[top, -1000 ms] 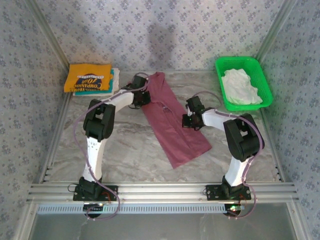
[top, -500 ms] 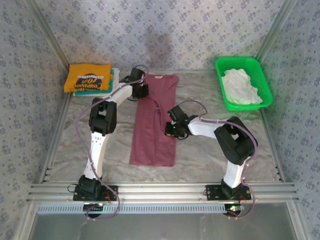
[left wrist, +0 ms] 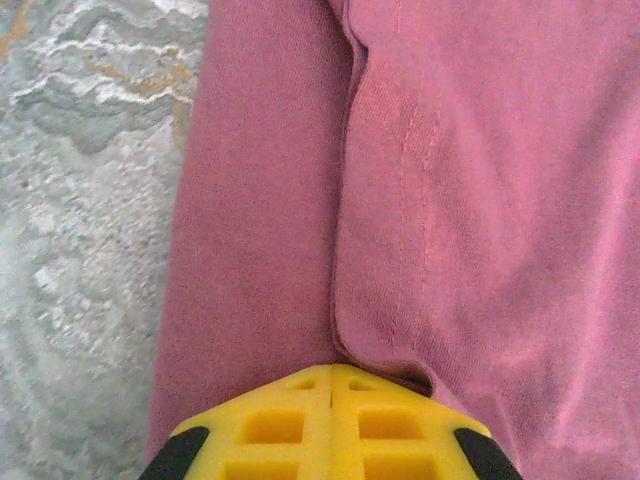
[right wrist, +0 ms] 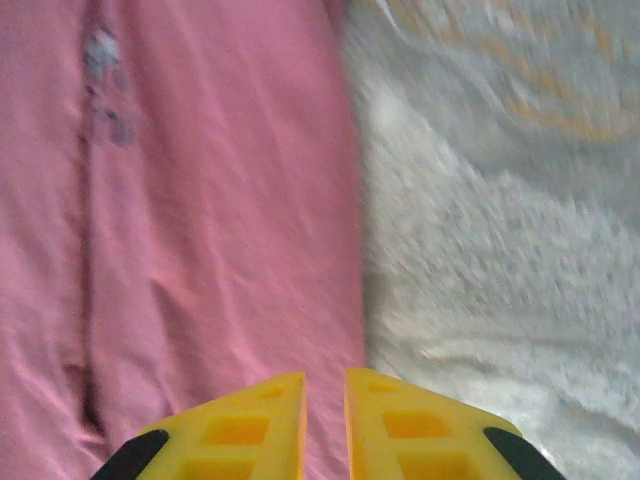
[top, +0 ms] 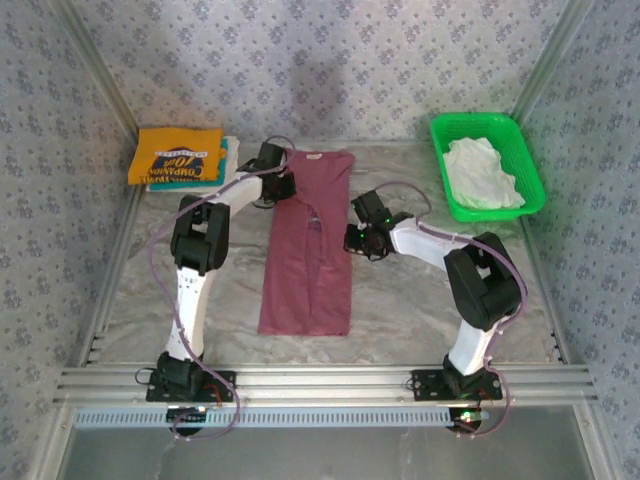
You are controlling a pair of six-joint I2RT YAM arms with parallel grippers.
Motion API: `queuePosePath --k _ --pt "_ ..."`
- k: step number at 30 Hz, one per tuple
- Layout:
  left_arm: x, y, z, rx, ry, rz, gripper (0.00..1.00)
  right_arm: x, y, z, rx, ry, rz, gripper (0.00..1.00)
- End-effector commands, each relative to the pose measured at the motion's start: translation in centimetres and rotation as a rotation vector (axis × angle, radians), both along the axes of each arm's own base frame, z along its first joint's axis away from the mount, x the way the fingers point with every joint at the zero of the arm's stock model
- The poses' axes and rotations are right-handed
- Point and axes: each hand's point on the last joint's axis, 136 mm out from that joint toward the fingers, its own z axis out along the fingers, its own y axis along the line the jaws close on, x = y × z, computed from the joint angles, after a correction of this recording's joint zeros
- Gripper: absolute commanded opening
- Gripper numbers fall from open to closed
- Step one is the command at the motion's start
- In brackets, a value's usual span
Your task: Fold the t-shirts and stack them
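At the upper left of the top view I see the yellow shirt folded on a teal shirt, the pile lying in the far corner of the worktop. Right of it, my left claw sits at the maroon shirt's upper left corner. Its fingers are pressed together on a fold of that cloth. The maroon shirt lies flat in the middle of the frame, folded into a long narrow strip with the collar at the top. My right claw hovers over the strip's right edge about halfway down, its jaws a slit apart with nothing between them. At the upper right, the green basket holds a crumpled white shirt.
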Motion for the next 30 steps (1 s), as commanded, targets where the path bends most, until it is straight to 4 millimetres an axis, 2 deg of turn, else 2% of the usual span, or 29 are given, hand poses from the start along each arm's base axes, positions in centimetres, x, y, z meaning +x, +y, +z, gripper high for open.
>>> queuePosePath --k 1,6,9,12,16,21,24,30 --pt "-0.7 1.8 2.0 0.021 -0.008 0.061 0.01 1.6 0.6 1.4 -0.080 -0.054 0.087 0.19" --pt "-1.7 2.6 6.7 -0.006 -0.117 0.095 0.31 4.5 1.7 1.4 -0.133 -0.058 0.108 0.18" --pt "-3.3 3.5 9.0 -0.013 -0.161 0.112 0.37 6.0 2.8 0.9 -0.145 -0.046 0.122 0.15" --pt "-5.7 4.6 10.2 -0.017 -0.192 0.141 0.38 7.2 3.7 0.1 -0.181 -0.025 0.139 0.13" --pt "-9.0 5.0 9.3 -0.015 -0.182 0.147 0.35 8.4 3.8 -2.1 -0.237 0.024 0.155 0.07" --pt "-11.8 5.3 6.5 0.029 -0.135 0.131 0.34 10.2 4.2 -3.8 -0.244 0.043 0.154 0.06" --pt "-12.3 5.3 5.2 0.049 -0.104 0.113 0.32 11.3 4.2 -4.6 -0.248 0.050 0.135 0.05" --pt "-11.7 5.8 3.7 0.071 -0.078 0.128 0.31 13.3 1.7 -7.0 -0.190 0.123 -0.024 0.02"
